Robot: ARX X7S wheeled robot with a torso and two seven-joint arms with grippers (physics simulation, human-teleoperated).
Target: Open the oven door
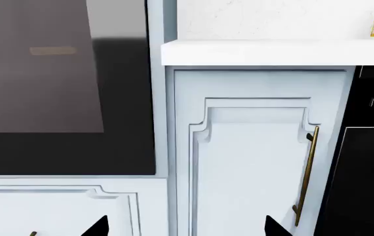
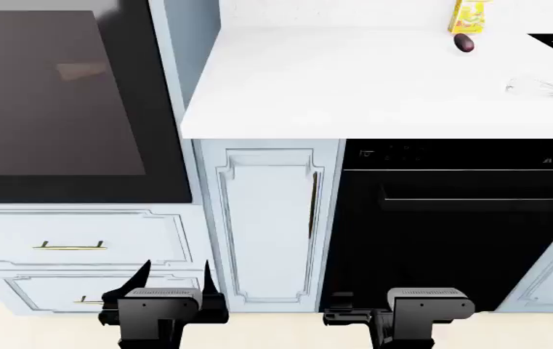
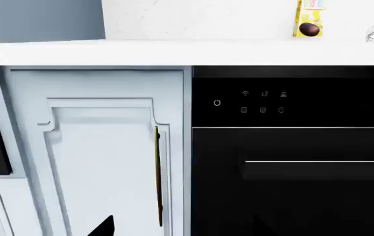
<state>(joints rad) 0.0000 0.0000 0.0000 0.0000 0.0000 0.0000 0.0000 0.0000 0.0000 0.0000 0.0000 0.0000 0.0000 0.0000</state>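
The oven door (image 2: 53,94) is a large dark tinted glass panel in a black frame, at the upper left of the head view and shut flush with the pale blue surround. It also fills one side of the left wrist view as the oven door (image 1: 36,73). My left gripper (image 2: 176,280) hangs low in front of the drawers, below the door and apart from it. It is open, and its two black fingertips (image 1: 98,227) stand wide apart with nothing between them. My right gripper (image 3: 183,228) is low before the black appliance, open and empty.
A narrow pale blue cabinet door (image 2: 267,218) with a brass handle stands between the oven and a black appliance front (image 2: 470,240) with a black bar handle. Two drawers (image 2: 73,236) sit under the oven. The white countertop (image 2: 354,80) holds a yellow box (image 2: 470,16), a dark round item (image 2: 463,42) and a whisk (image 2: 548,87).
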